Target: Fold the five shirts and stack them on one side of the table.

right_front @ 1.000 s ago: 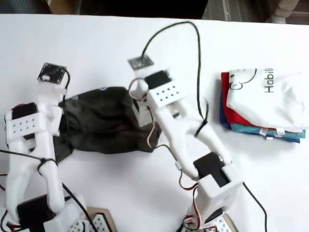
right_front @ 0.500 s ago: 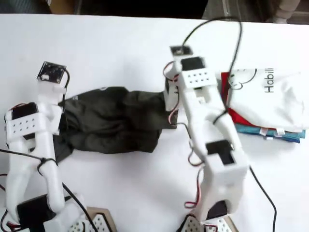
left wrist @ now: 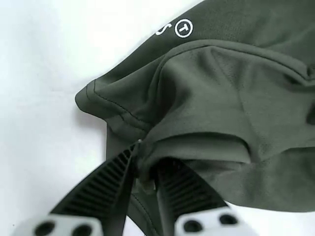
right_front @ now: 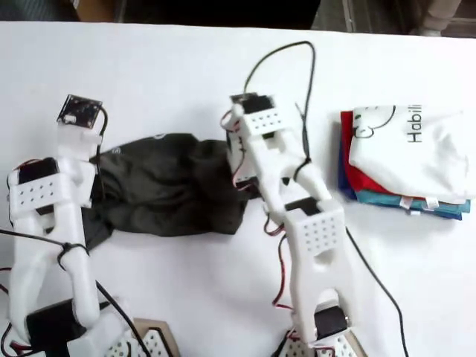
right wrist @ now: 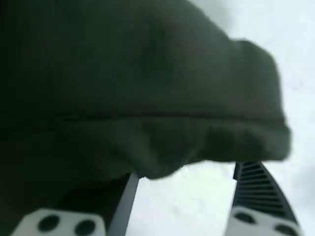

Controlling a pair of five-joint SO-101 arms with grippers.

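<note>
Change: right gripper (right wrist: 187, 178) back at dark shirt (right_front: 167, 186), right end.
Axis: left-right across table (right_front: 149, 74).
Hold: left gripper (left wrist: 145, 164) pinches fold; right fingers (right wrist: 251, 187) apart.

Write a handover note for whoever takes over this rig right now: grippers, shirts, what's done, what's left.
Left gripper: shut on a fold at one end of the dark shirt.
Right gripper: open at that shirt's other end, gripping nothing.
Shirts: the dark one lies bunched on the table between the arms; the stack of folded shirts, white on top, sits at the right arm's side.
Done: the stacked shirts.
Left: fold the dark shirt and add it to the stack.
</note>
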